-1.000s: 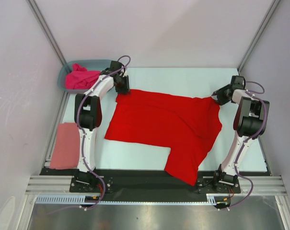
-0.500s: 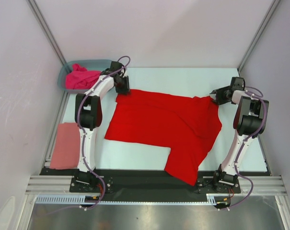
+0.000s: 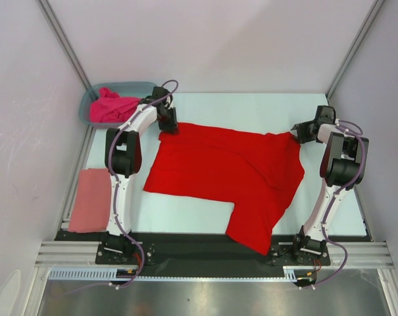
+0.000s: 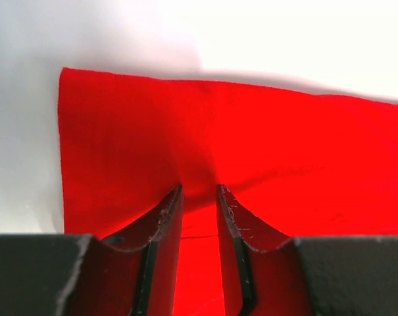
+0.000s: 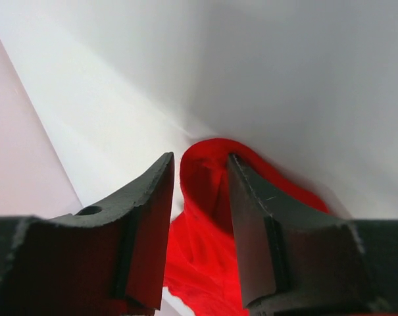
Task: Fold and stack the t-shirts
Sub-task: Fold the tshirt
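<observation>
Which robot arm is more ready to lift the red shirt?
Left, probably. The left gripper is nearly shut over the red t-shirt at its far corner, with the cloth almost flat between its fingers. The right gripper only straddles a fold at the other corner, jaws wider apart with a gap showing.

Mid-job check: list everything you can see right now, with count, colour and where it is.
red t-shirt: 1, bright red, spread mid-table
pink t-shirt: 1, salmon, folded, near left edge
magenta t-shirt: 1, hot pink, bunched in tub
tub: 1, blue-grey, far left corner
table: 1, white, under everything
left gripper: 1, black, slightly open over red t-shirt's far left edge
right gripper: 1, black, open around red t-shirt's far right corner
</observation>
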